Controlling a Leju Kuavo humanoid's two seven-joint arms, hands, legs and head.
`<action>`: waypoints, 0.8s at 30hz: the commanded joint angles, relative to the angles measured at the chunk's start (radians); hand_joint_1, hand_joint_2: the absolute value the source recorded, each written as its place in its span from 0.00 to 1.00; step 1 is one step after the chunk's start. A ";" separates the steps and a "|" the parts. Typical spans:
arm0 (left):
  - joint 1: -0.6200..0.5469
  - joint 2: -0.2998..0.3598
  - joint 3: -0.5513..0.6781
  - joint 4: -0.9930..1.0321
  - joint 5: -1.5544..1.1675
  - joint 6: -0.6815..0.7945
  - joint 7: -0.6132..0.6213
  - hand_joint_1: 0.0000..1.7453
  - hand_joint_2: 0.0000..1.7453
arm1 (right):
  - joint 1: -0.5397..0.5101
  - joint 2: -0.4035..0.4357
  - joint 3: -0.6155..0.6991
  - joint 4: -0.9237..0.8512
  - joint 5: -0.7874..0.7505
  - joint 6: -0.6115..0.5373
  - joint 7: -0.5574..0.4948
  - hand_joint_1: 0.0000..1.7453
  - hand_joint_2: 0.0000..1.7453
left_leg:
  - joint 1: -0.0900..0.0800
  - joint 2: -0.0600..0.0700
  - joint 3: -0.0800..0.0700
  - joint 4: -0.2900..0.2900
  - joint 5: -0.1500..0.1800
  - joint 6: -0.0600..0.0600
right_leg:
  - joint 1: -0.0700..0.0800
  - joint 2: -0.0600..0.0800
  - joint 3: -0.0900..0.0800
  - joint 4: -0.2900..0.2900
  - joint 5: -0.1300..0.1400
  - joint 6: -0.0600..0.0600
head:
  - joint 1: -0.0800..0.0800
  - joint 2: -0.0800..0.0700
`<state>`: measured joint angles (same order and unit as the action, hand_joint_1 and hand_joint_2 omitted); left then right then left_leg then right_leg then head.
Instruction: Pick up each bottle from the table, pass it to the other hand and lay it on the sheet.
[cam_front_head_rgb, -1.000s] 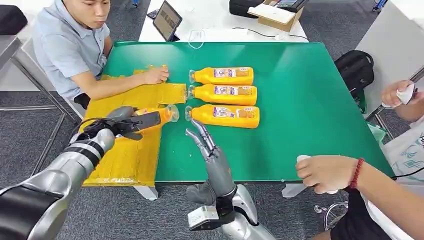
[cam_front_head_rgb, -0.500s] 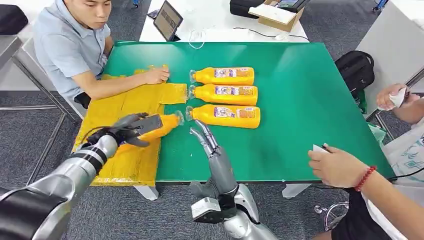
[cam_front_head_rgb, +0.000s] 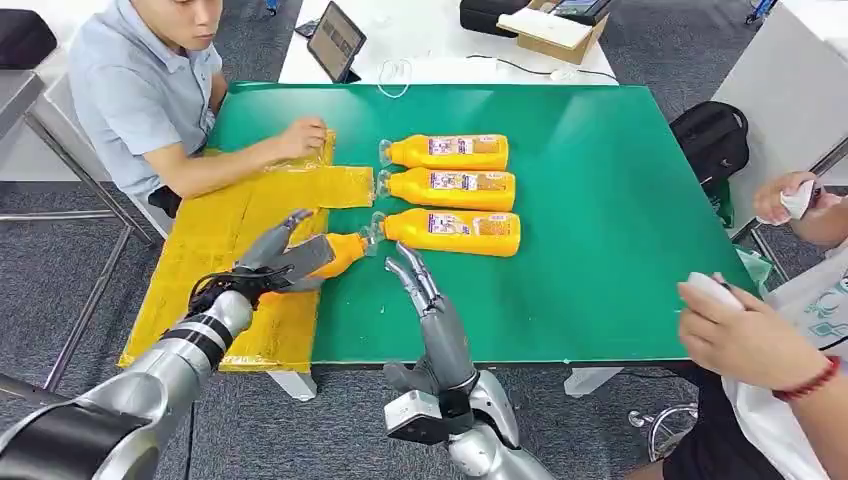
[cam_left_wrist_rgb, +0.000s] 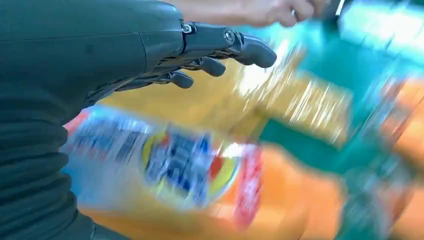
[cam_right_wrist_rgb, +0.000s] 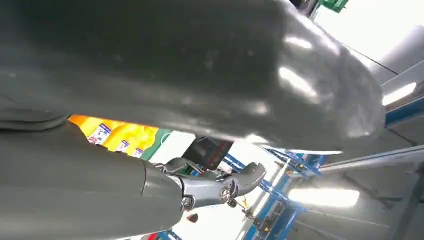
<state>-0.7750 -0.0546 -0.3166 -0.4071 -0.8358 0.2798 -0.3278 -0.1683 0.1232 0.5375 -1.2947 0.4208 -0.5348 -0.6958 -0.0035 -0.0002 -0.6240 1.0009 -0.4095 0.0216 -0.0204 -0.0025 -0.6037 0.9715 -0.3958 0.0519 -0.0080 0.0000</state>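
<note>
At the far left a person in a light blue shirt (cam_front_head_rgb: 135, 90) sits with one hand on the far end of the crinkled yellow plastic sheet (cam_front_head_rgb: 235, 235), which covers the left part of the green surface (cam_front_head_rgb: 600, 200) and hangs over its near edge. The left robot hand (cam_front_head_rgb: 282, 258) lies over an orange plastic bottle (cam_front_head_rgb: 340, 252) resting on its side at the sheet's right edge, fingers spread and loose above the label rather than clasped; the left wrist view is blurred. Just right of it, the right robot hand (cam_front_head_rgb: 412, 275) stands over the green surface, fingers straight and apart, holding nothing. Beyond it three more orange bottles (cam_front_head_rgb: 450, 182) lie side by side, caps toward the sheet. At the right edge another person's hand (cam_front_head_rgb: 745, 335) holds something white
</note>
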 joint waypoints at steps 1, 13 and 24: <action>0.085 -0.019 0.114 -0.223 0.116 0.119 -0.100 0.00 1.00 | 0.017 0.000 -0.037 0.032 0.011 -0.006 -0.002 0.00 0.00 | 0.001 0.000 0.004 0.000 -0.002 -0.001 | 0.001 0.000 0.004 -0.001 -0.002 -0.002 | 0.000 0.000; 0.452 -0.017 0.112 -0.926 0.306 0.194 -0.171 0.00 1.00 | -0.001 -0.086 -0.103 0.091 0.287 -0.047 0.175 0.00 1.00 | 0.001 0.002 0.004 0.000 -0.003 -0.001 | 0.001 0.001 0.004 -0.002 -0.002 -0.002 | 0.000 0.000; 0.638 -0.063 0.112 -1.139 0.574 0.113 -0.245 0.00 1.00 | -0.159 -0.145 -0.227 0.315 0.453 0.051 0.337 0.00 1.00 | -0.001 0.003 0.003 -0.001 -0.003 -0.001 | 0.000 0.002 0.003 -0.002 -0.001 -0.002 | 0.000 0.000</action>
<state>-0.2169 -0.0920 -0.2140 -1.4159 -0.3069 0.4083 -0.5653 -0.2160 0.0119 0.3781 -1.1702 0.8475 -0.5020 -0.3816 -0.0046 0.0009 -0.6246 1.0008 -0.4110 0.0217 -0.0210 -0.0021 -0.6042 0.9705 -0.3962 0.0521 -0.0084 0.0000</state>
